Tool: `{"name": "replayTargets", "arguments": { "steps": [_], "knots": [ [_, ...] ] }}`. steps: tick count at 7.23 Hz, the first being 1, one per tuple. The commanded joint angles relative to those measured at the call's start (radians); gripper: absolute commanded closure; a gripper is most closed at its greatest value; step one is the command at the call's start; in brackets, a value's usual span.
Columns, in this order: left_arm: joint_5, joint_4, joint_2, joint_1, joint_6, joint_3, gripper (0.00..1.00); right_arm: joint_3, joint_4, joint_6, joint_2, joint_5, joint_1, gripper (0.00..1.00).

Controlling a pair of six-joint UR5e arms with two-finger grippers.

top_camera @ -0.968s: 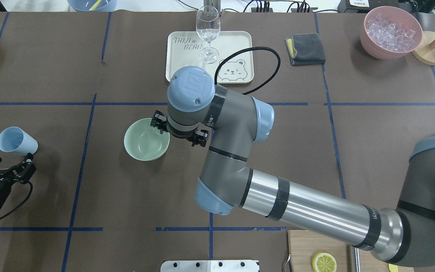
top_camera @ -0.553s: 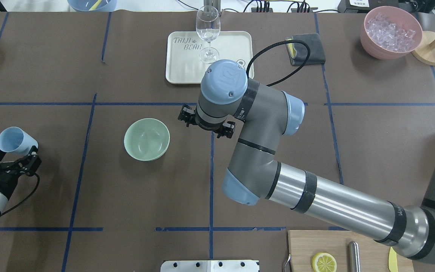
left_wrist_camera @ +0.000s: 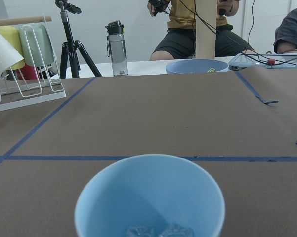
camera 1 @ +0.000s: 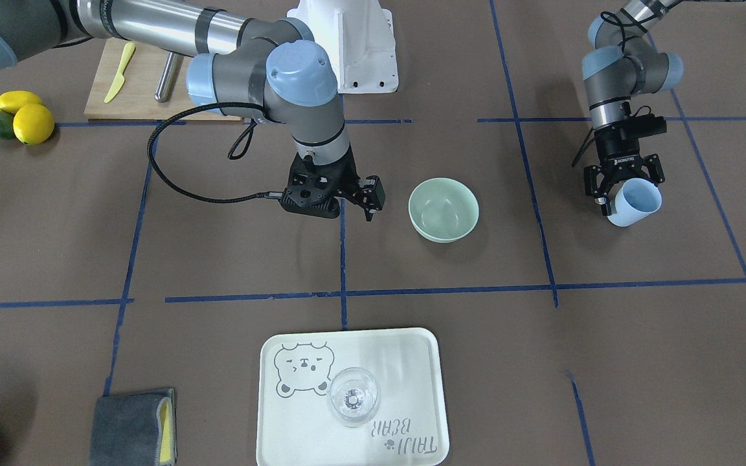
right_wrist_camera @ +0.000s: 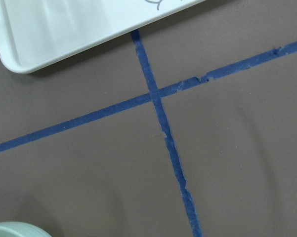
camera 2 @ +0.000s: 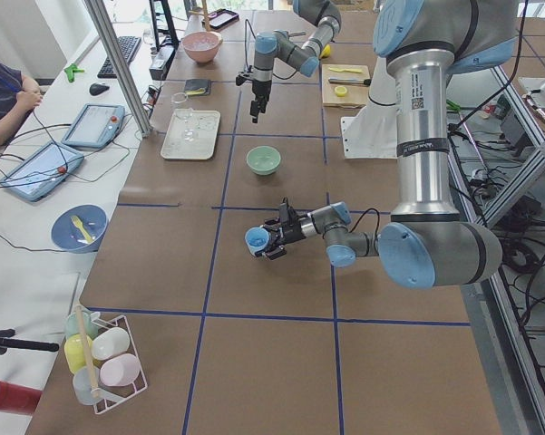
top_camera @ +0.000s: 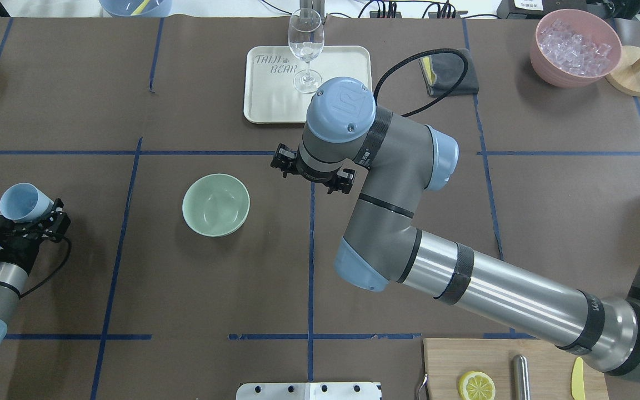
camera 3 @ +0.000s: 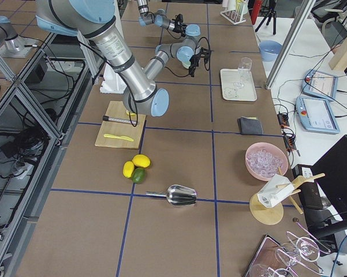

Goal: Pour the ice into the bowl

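Observation:
The pale mint-green bowl [top_camera: 215, 204] stands empty left of the table's centre, and also shows in the front view [camera 1: 443, 208]. My left gripper [top_camera: 30, 218] is open around a light blue cup [top_camera: 21, 201] at the far left. The left wrist view looks into the cup, where a few clear ice cubes [left_wrist_camera: 155, 230] lie at the bottom. My right gripper [top_camera: 313, 173] is open and empty. It hangs above the table to the right of the bowl, apart from it.
A pale tray [top_camera: 275, 94] with a wine glass [top_camera: 305, 44] stands behind the right gripper. A pink bowl of ice [top_camera: 574, 47] is at the back right and a grey cloth [top_camera: 453, 75] lies beside the tray. A cutting board [top_camera: 464, 361] is near the front edge.
My right gripper has moved from the bowl's rim to the right and a little back. My left gripper has moved forward to the blue cup and is open around it.

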Motion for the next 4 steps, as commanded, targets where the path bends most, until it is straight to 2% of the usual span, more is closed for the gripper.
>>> {"name": "replayTargets", "arguments": {
  "steps": [1, 2, 4],
  "knots": [
    [-0.003, -0.001, -0.002, -0.011, 0.007, 0.005, 0.03, 0.001, 0.0, 0.0, 0.004, 0.0, 0.001, 0.0],
    [-0.003, -0.001, -0.002, -0.011, 0.005, 0.018, 0.08, 0.002, 0.0, 0.0, 0.005, 0.0, 0.001, 0.0],
    [-0.009, -0.003, -0.002, -0.011, 0.007, 0.018, 0.56, 0.002, 0.0, 0.0, 0.005, 0.0, 0.001, 0.0]
  ]
}}
